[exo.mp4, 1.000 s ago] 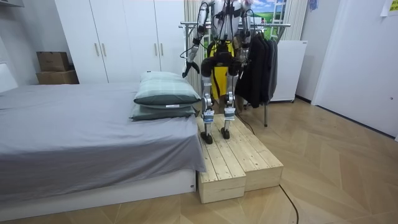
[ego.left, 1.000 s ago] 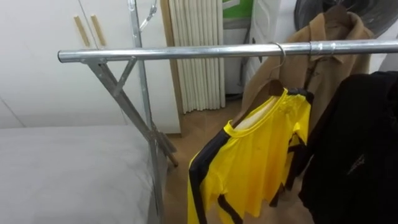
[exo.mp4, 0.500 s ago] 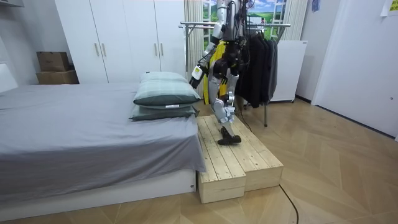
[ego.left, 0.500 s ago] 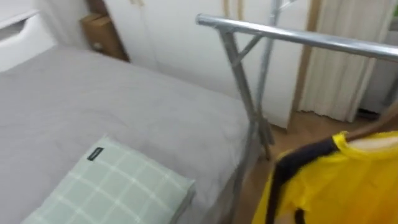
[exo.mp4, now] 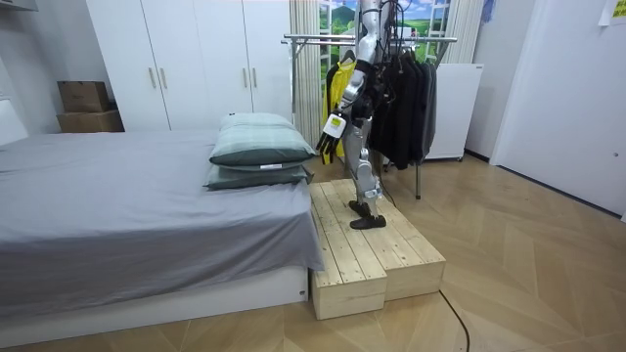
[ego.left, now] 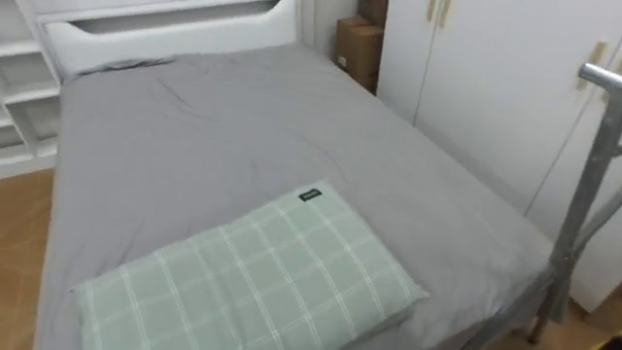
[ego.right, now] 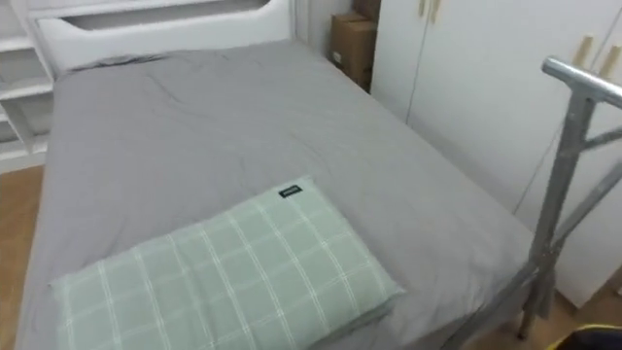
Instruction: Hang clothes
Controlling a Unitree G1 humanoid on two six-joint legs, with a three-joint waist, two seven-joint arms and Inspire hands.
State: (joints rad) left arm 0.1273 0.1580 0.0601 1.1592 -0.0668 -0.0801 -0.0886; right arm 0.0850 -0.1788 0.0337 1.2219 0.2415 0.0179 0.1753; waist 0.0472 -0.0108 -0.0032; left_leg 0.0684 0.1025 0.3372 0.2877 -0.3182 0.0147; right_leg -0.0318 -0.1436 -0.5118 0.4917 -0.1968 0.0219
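Our two head eyes sit high over near end of grey bed [ego.left: 243, 126], aimed down along it toward far headboard [ego.left: 165, 29]. Checked pillow [ego.left: 253, 282] lies close below us. Wardrobe doors [ego.left: 486, 87] and clothes rack post [ego.left: 588, 185] fill right edge. Our right eye sits slightly rightward and catches more of post.

Our room camera stands well back, faces across bed's long side toward wardrobe wall, and sees robot, all but its head, on wooden platform [exo.mp4: 377, 254].

Shared by all views: bed, pillow, wardrobe doors, clothes rack, cardboard box [ego.left: 358, 44].
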